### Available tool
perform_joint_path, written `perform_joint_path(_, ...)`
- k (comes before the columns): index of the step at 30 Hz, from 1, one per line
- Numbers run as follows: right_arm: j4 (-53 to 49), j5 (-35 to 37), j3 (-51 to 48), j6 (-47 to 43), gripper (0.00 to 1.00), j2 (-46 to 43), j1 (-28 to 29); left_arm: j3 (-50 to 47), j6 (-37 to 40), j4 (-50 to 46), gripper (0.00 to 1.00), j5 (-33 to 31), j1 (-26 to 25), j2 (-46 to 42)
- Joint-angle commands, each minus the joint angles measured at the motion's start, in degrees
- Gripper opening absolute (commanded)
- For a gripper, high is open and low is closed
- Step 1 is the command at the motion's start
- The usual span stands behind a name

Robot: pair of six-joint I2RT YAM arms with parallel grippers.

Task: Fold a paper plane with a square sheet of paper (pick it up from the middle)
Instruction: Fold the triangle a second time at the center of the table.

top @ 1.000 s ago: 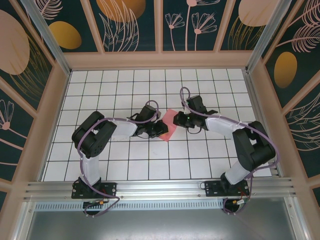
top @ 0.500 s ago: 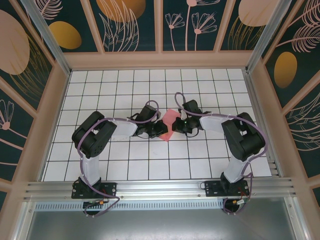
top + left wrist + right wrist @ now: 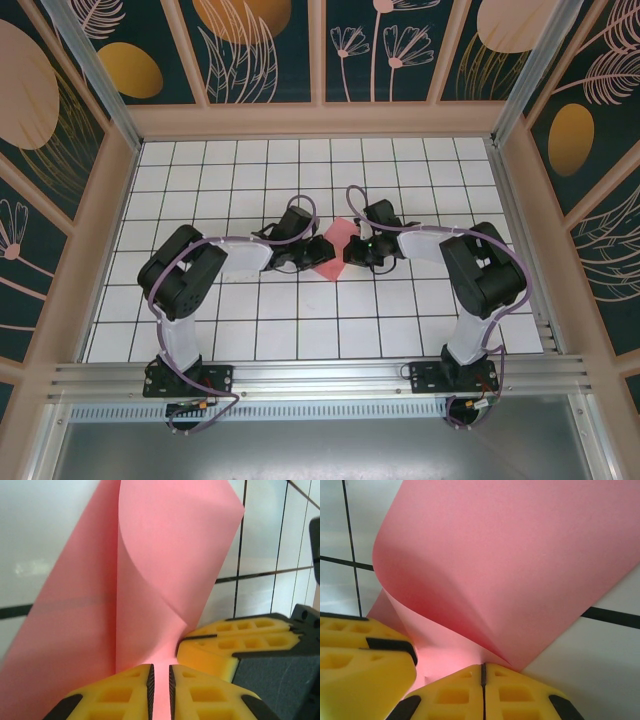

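The square sheet of paper (image 3: 336, 241) is pink and lies at the table's middle, between my two grippers. One flap of the sheet (image 3: 165, 555) curls up off the table. My left gripper (image 3: 312, 253) meets the sheet from the left. Its jaws (image 3: 160, 666) stand a narrow slit apart, and pink paper shows through the slit. My right gripper (image 3: 352, 250) comes in from the right. Its jaws (image 3: 483, 665) are pressed together where the curled flap (image 3: 510, 555) runs down to a point. Its yellow finger (image 3: 225, 645) sits beside the left jaws.
The white grid table (image 3: 250, 180) lies inside a low wooden frame (image 3: 320, 120). An aluminium rail (image 3: 320, 380) with both arm bases runs along the near edge. The left arm's elbow (image 3: 180, 275) and the right arm's elbow (image 3: 485, 275) stick out to the sides.
My right gripper has moved down onto the sheet and shut there. The sheet's flap now stands curled between the grippers. The left jaws are still parted slightly.
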Motion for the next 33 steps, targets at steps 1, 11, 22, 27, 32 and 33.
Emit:
perform_joint_path(1,-2.2,1.5,0.2,-1.9,0.08,2.3,-0.1,1.7,1.6,-1.9,0.19,-3.0,-0.1,-0.2)
perform_joint_path(11,-2.8,1.4,0.0,-2.8,0.08,2.7,-0.3,5.2,2.7,-4.1,0.20,-3.1,-0.1,3.6)
perform_joint_path(22,-3.0,1.9,-0.5,-3.4,0.08,3.4,-0.6,6.1,2.5,-8.5,0.20,-7.9,-0.2,4.5)
perform_joint_path(27,-3.1,1.9,-0.5,-3.6,0.08,3.5,-0.7,6.8,2.3,-10.8,0.20,-10.2,-0.2,4.6)
perform_joint_path(32,-3.2,1.8,-0.5,-3.7,0.08,3.6,-0.8,9.4,4.6,-12.7,0.21,-10.8,-0.1,4.1)
perform_joint_path(33,-3.3,1.8,-0.6,-3.8,0.08,3.6,-0.7,10.0,5.4,-12.6,0.21,-10.7,-0.1,3.7)
